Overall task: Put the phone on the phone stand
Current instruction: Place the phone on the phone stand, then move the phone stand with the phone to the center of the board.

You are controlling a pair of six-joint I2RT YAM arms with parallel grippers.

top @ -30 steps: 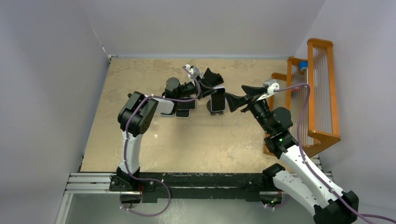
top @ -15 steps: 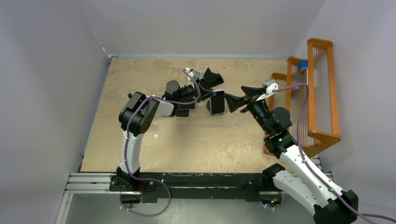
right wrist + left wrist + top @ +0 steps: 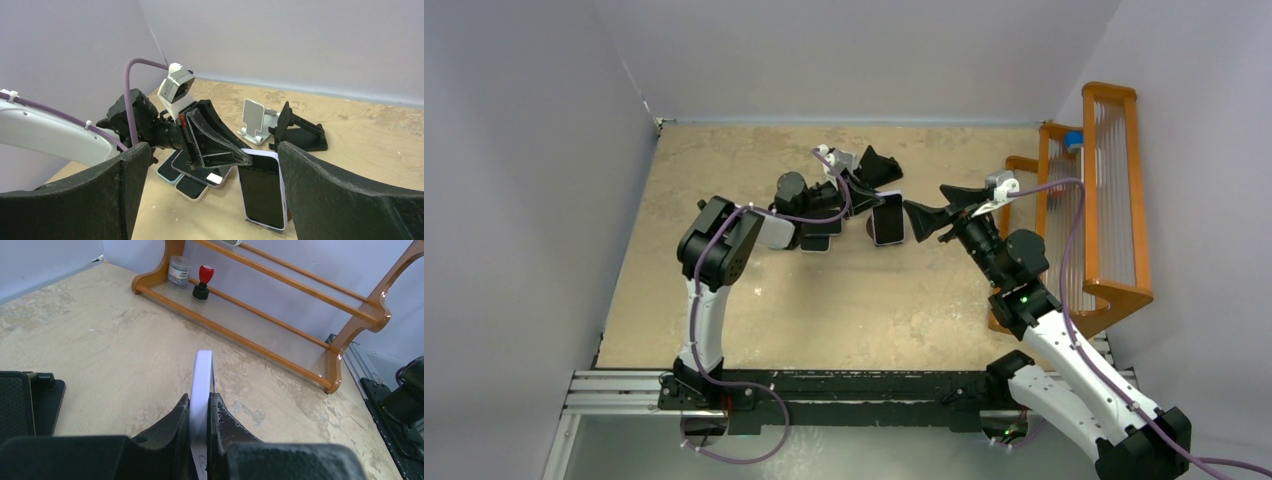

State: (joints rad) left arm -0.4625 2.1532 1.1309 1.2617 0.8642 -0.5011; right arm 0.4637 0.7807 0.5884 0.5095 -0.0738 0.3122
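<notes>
Left gripper [image 3: 200, 402] is pinched almost shut on the phone [image 3: 203, 371], clamping it flat across front and back. From the wrist cam you only get the thin white edge sticking out past the fingertips. The phone itself is a white-bodied slab with a dark, blank screen and a pale border. It sits about mid-table, just beside the right gripper [image 3: 927, 203], whose jaws are spread as wide as they go with nothing in them, one on either side of the phone in its own camera. Compared to a second ago the phone has sunk a touch with the left wrist, and the right gripper has barely budged. Orientation: in the overhead view the long axis runs roughly far-to-near. It's gripped at the far end, with the screen tilted up toward the right arm. Can't tell if the low end touches the table [image 3: 724, 170]. Behind it are a white phone stand [image 3: 255, 122] and a black phone stand [image 3: 299, 134], a few other phones [image 3: 192, 184] lying flat under the left gripper, and a wooden rack [image 3: 1109, 200] off to the right.
</notes>
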